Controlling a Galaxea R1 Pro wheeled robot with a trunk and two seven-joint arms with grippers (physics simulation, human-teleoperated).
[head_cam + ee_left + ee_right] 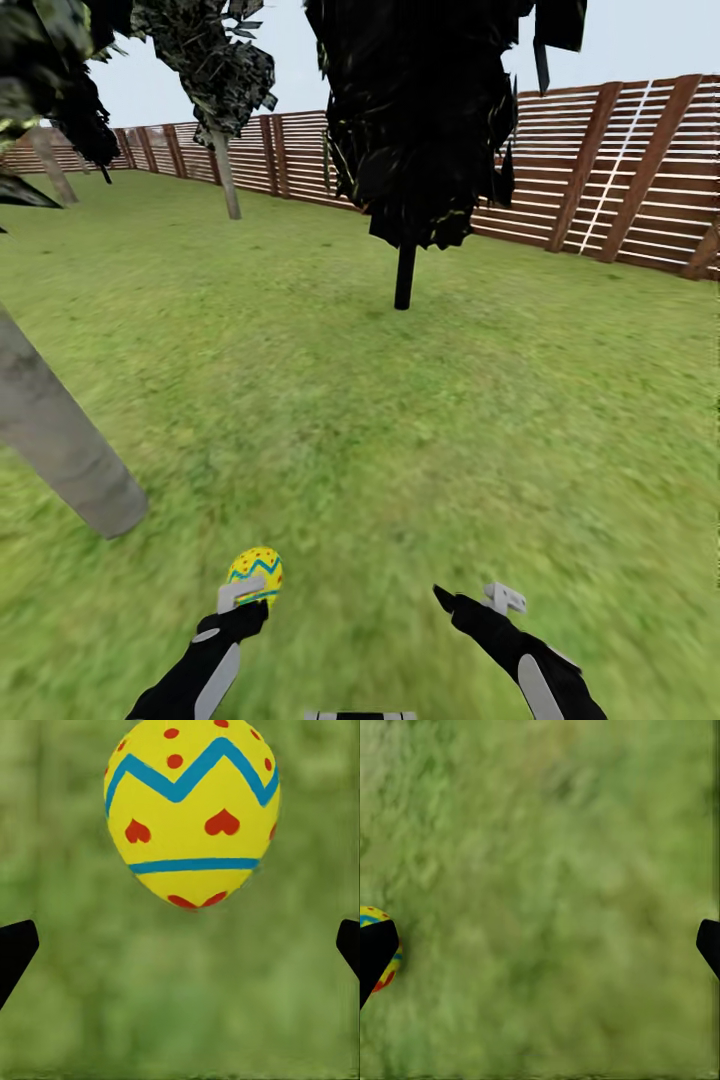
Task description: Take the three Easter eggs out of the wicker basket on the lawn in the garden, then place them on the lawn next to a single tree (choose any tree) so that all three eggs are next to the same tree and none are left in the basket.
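Your left end effector (243,598) sits at the lower left of the head view, just behind one Easter egg (255,574). In the left wrist view that egg (192,810) lies on the grass beyond the two dark fingertips (15,949), which stand wide apart at the frame's side edges; the jaws are open and grip nothing. Whether a fingertip touches the egg cannot be told from the head view.

Your right end effector (470,598) is at the lower right of centre, also spread open and empty. In the right wrist view a sliver of the egg (390,960) shows behind one fingertip (375,949).

Surroundings: a pale grey trunk (60,440) slants in from the left edge, its base near the egg and its crown cut off by the frame. A dark tree with a thin black trunk (404,275) stands mid-frame, well ahead. A further grey-trunked tree (228,175) stands near the slatted wooden fence (600,170), which closes the far and right sides.

The lawn (420,420) between your arms and the dark tree is open grass. Its foreground texture is blurred.
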